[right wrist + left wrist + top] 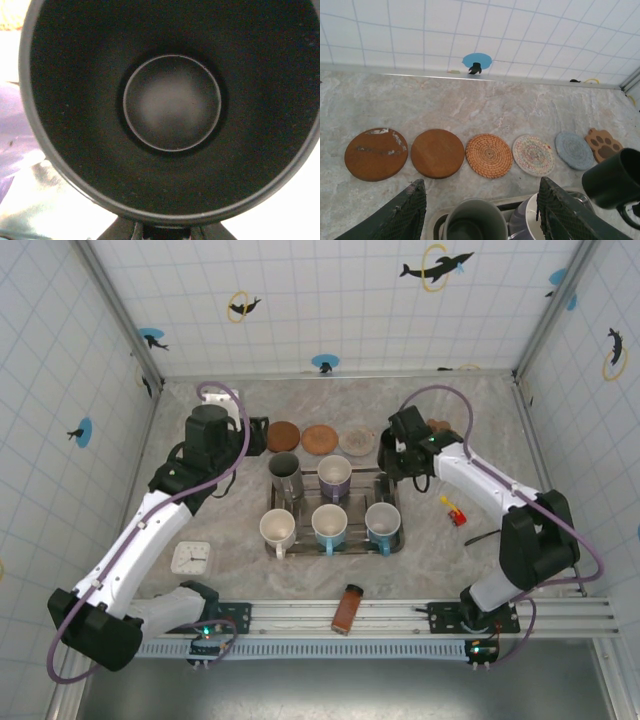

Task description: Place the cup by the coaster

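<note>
The black cup (170, 100) hangs tipped in front of the right wrist camera, its mouth toward the lens, and my right gripper (165, 231) is shut on its rim. From above, that cup (391, 462) hovers over the back right corner of the metal tray (397, 546). The left wrist view has it in the air at the right (615, 177). Several coasters lie in a row behind the tray: two brown wooden ones (437, 153), a woven one (489, 155), a pale braided one (533, 155), a blue-grey one (574, 150) and a paw-shaped one (603, 144). My left gripper (481, 187) stands open high over the table by the leftmost brown coaster.
The tray also holds a purple cup (334, 476) and three pale cups (329, 525) in its front row. A white clock (190, 557) lies front left, a brown bottle (347, 608) rests on the rail, and a small red-yellow object (455, 510) sits right of the tray.
</note>
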